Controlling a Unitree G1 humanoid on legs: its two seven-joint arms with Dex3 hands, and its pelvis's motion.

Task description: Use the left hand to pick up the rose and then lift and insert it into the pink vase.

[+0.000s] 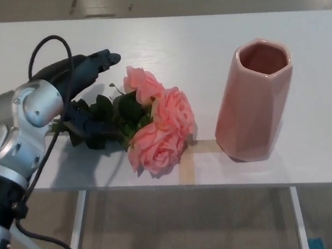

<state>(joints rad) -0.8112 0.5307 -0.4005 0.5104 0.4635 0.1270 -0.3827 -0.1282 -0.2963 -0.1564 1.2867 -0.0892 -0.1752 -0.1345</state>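
Three pink blooms on rose [154, 122], left robot hand [82, 74] seemingly open above stem, pink vase [253, 99] upright nearby

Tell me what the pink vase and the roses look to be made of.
The pink faceted vase looks like glazed ceramic: thick rim, smooth satin sheen. The bunch of pink roses with dark green leaves looks artificial, probably fabric, with uniform matte petals; not certain from this view.

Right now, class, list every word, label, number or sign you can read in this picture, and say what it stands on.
None can be read.
Glossy pink faceted ceramic vase: plain, no label.
White table: no print; only a strip of tan tape, unmarked.
Pink rose bunch and the black left hand: no markings visible.
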